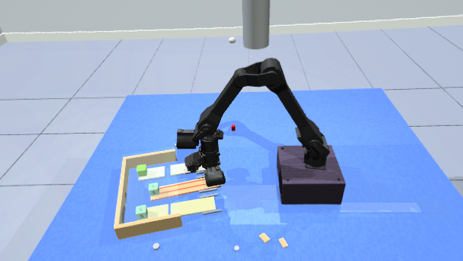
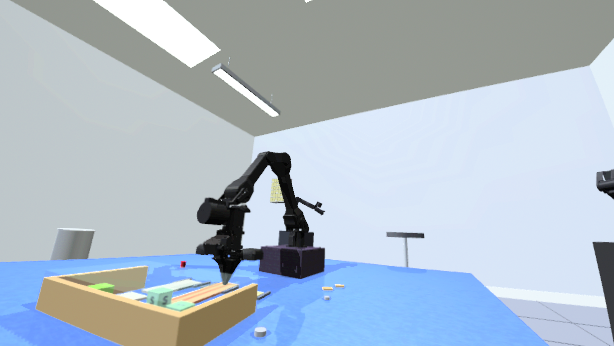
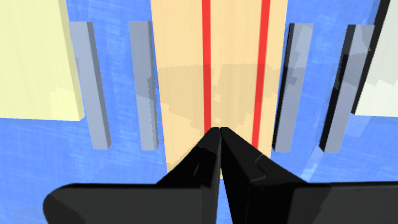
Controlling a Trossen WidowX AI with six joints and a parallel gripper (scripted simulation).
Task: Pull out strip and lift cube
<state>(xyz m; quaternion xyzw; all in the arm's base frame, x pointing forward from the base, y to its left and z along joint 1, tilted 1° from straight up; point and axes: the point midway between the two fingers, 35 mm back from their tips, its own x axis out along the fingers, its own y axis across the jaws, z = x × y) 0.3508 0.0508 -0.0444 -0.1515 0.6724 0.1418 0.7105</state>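
My gripper [image 2: 226, 282] [image 3: 219, 135] is shut and empty, its tips pointing down at the near end of the middle strip; its tips are hidden in the top view. The middle strip [image 1: 181, 188] [image 2: 204, 293] [image 3: 185, 95] is orange-tan with red lines and in one piece. A mint cube [image 1: 153, 189] [image 2: 159, 297] marked S sits at its far end. A yellow strip [image 1: 193, 207] [image 3: 35, 60] and a white strip [image 1: 151, 173] [image 3: 384, 75] flank it; each has a gap. Another mint S cube [image 1: 141, 212] [image 2: 180, 306] is at the yellow strip, a plain green cube [image 1: 142, 170] [image 2: 102, 288] at the white one.
A wooden frame [image 1: 151, 226] [image 2: 110, 315] encloses the cube ends. Low grey rails [image 1: 212, 211] [image 3: 145, 90] flank the strips near the gripper. A red piece [image 1: 233, 127] [image 2: 183, 264], two tan blocks [image 1: 265, 237] and small white discs [image 1: 156, 246] [image 2: 260, 331] lie outside the frame.
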